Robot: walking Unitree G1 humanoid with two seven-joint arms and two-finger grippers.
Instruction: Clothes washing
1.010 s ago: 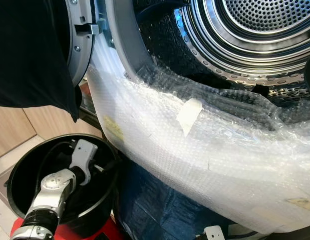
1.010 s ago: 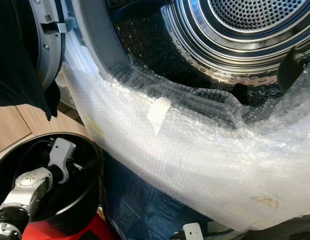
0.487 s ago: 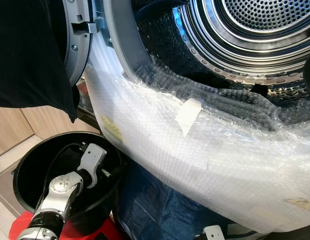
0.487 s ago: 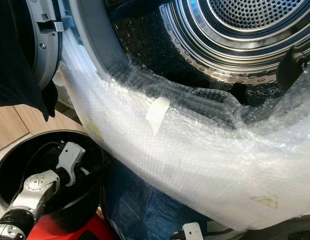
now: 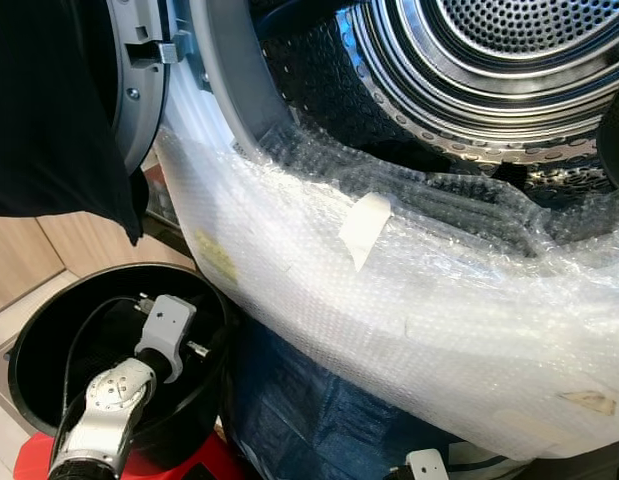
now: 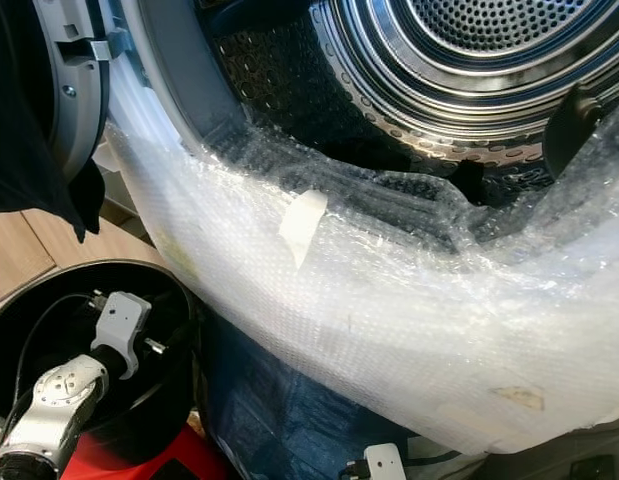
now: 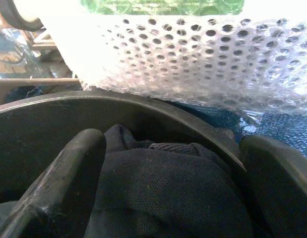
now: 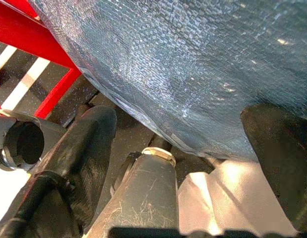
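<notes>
The left tool is down inside the black bucket, its two fingers spread wide on either side of a mound of dark cloth. The cloth fills the gap between them, but nothing shows the fingers pinching it, so I judge the grip as not yet made. Seen from the head, the silver left arm reaches down into the bucket, which stands on something red, low and left of the washer.

The cloth looks like a fine knit: soft, limp and light. It should bunch and drape rather than hold a shape, and a loose pinch on a single layer could slip or drag only a corner. The raised fold in the middle of the mound, right between the fingers, seems the best place to close on, taking several layers at once.

Just beyond the bucket rim hangs bubble wrap, draped over the washer's door lip, with blue sheet below it. Above lies the open steel drum. A dark garment hangs at upper left by the door.

The right tool hangs low with its fingers spread wide, holding nothing, near the blue sheet and a red frame.
</notes>
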